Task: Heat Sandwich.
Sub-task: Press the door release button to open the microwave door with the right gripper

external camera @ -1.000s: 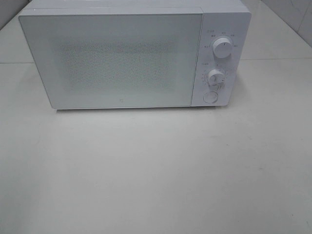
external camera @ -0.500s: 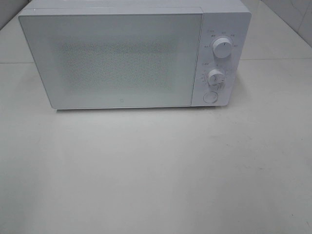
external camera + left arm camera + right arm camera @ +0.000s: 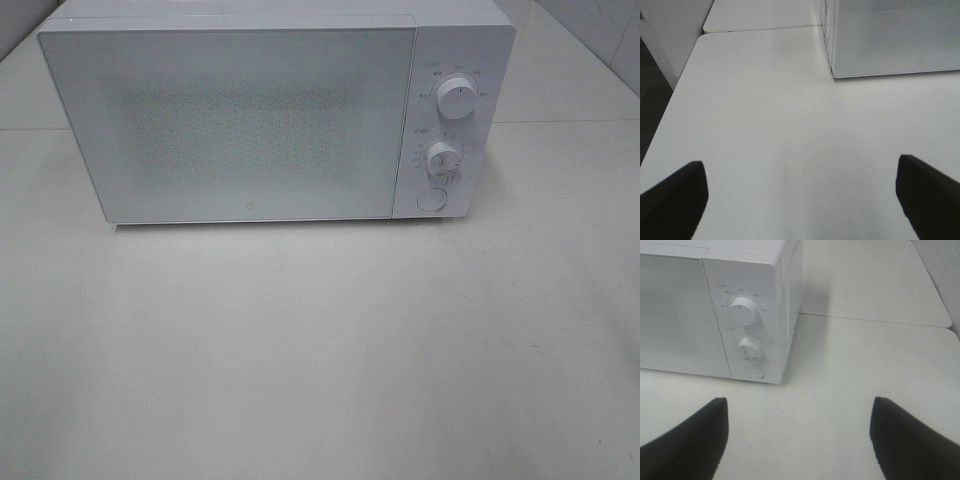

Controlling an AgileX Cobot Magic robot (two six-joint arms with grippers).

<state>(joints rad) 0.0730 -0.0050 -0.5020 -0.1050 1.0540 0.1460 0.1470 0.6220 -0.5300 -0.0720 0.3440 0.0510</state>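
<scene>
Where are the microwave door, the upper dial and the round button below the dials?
microwave door (image 3: 240,120), exterior high view, middle of the speckled window panel.
upper dial (image 3: 456,101), exterior high view, centre of the knob face.
round button (image 3: 754,371), right wrist view, centre of the button.

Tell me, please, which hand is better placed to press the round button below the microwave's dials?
Right, probably: the open right hand faces the control panel, with the round button just ahead, while the left hand faces the opposite edge of the microwave door.
</scene>
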